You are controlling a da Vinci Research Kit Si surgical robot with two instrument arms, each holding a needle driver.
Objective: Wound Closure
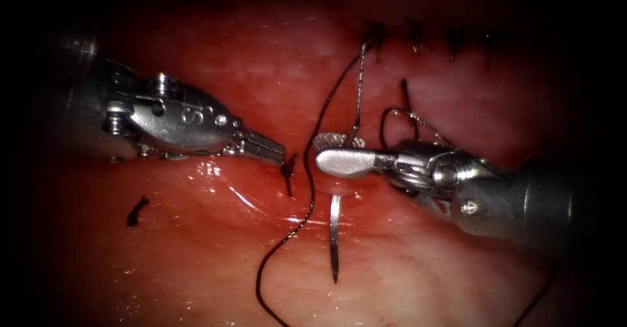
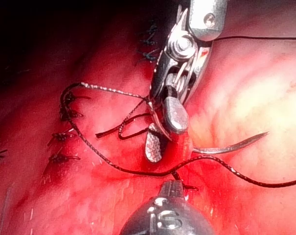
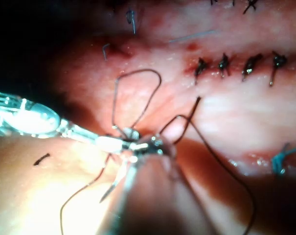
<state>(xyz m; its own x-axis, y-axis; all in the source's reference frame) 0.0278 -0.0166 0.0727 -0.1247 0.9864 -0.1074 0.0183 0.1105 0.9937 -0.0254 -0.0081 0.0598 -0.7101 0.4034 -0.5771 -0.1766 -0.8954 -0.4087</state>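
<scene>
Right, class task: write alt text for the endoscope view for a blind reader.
The needle sticks tip-out from the tissue just below the open, empty right hand, with thread looping beside it. The shut left hand touches a short thread end; a grip is unclear.

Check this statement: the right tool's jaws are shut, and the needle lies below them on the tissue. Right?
No: the right tool's jaws are open and hold nothing, as the left wrist view shows. The needle does lie below them on the tissue. The left tool, shut, has its tip at a thread end.
</scene>
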